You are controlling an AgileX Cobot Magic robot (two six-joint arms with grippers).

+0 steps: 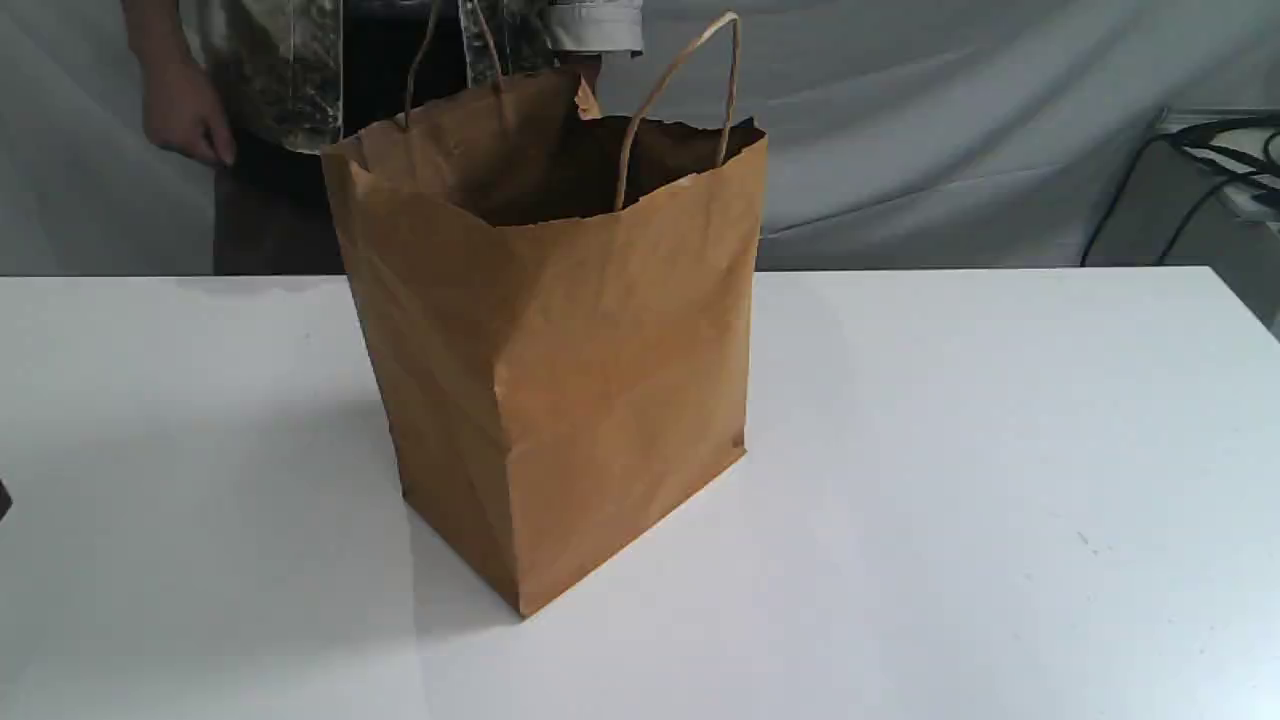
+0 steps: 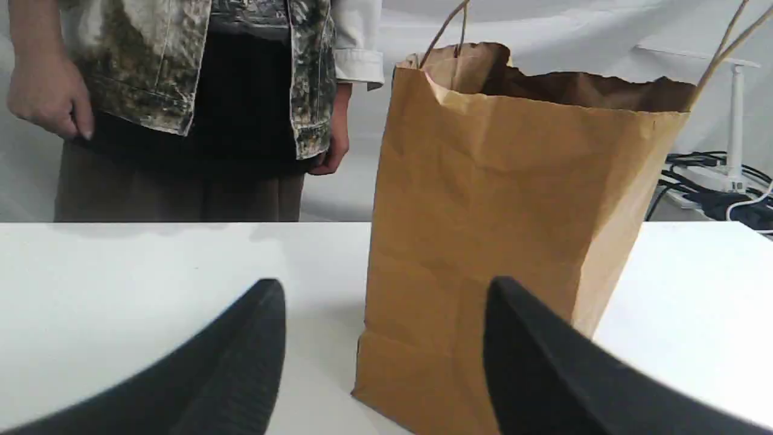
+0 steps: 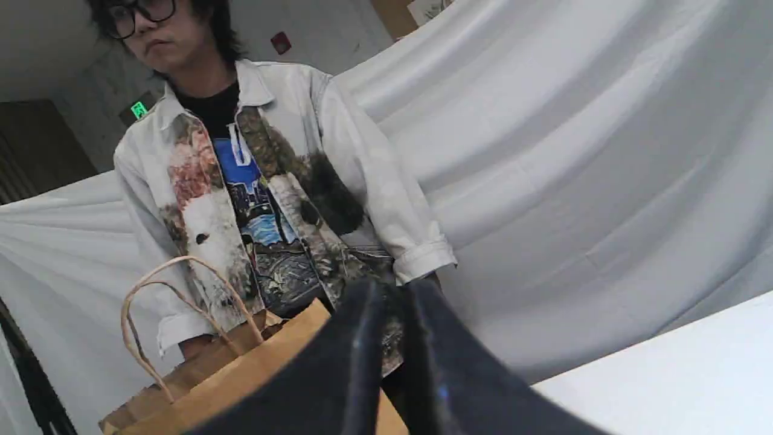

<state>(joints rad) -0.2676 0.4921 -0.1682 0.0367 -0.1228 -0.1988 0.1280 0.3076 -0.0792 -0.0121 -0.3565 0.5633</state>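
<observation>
Left gripper [image 2: 383,287]: its two black fingers [image 2: 241,362] stand wide apart and hold nothing. They sit low over a white table [image 2: 121,290], with a brown paper bag [image 2: 501,211] just beyond them. Right gripper [image 3: 395,290]: its fingers are pressed nearly together with nothing visible between them, and the bag's rim shows close behind. In the exterior view, the bag stands upright at the centre of the frame, mouth open and twine handles [image 1: 680,90] raised. A person [image 1: 270,80] stands behind the table, in the upper left.

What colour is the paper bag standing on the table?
The paper bag is plain brown, with no print; the exterior view shows it best.
</observation>
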